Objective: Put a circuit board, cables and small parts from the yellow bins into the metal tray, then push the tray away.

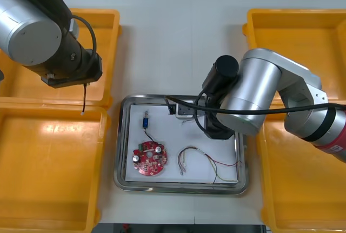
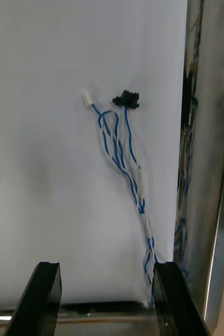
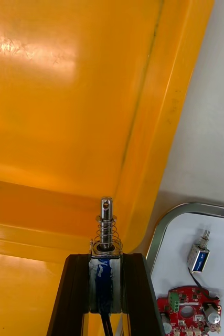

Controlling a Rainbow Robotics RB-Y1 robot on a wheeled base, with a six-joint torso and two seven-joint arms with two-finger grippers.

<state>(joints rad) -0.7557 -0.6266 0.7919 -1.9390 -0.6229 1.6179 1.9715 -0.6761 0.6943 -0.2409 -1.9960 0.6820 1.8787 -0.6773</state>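
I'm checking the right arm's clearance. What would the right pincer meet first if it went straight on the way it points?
Most likely the twisted blue and white cable, lying on the metal tray's white floor just ahead of the open right pincer; depth is unclear.

Pretty bright, even light from overhead; glare patches on the yellow bin [image 3: 64,105], soft shadows inside the metal tray [image 1: 121,152].

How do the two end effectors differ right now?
The left end effector is shut on a small metal part; the right end effector is open, gripping nothing. The left hangs over a yellow bin; the right is over the metal tray, a blue and white cable beside one finger. Both have black fingers.
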